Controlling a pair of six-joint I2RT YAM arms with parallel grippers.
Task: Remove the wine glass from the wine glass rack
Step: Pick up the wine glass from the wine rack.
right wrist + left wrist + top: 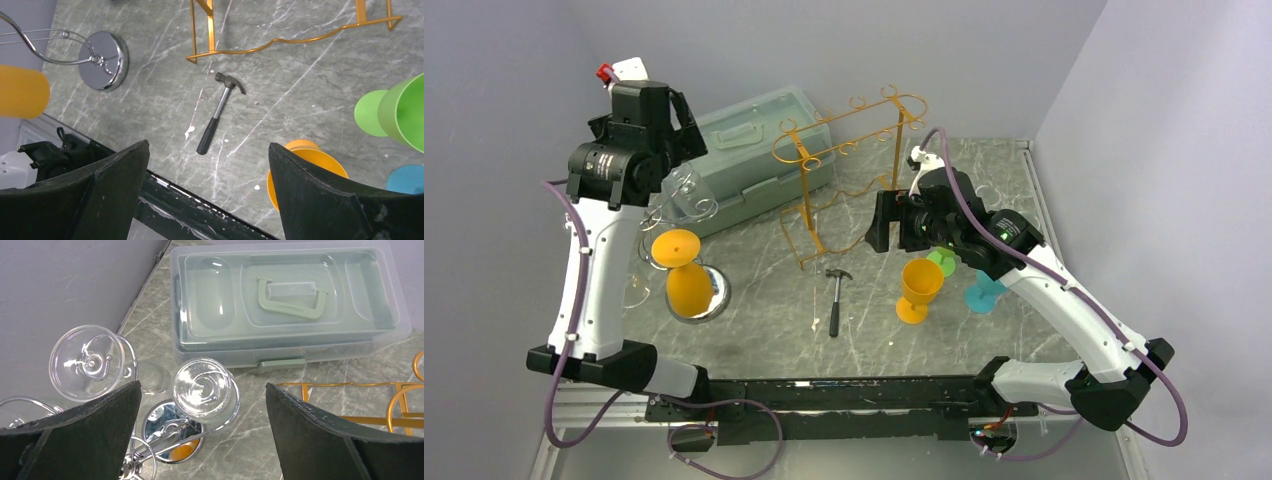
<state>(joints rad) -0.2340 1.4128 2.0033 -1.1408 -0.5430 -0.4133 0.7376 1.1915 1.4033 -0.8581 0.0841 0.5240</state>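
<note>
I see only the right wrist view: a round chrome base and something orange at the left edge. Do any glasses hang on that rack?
Observer: Yes. At least two clear wine glasses hang upside down on the chrome wire rack.
Operator: Where is the left gripper now?
Observer: It hovers directly above those clear glasses, with its jaws wide open and nothing held.
Operator: And the golden wire rack? I see only its foot. Does it carry glasses?
Observer: No, in the top view nothing hangs from its upper hooks.
</note>
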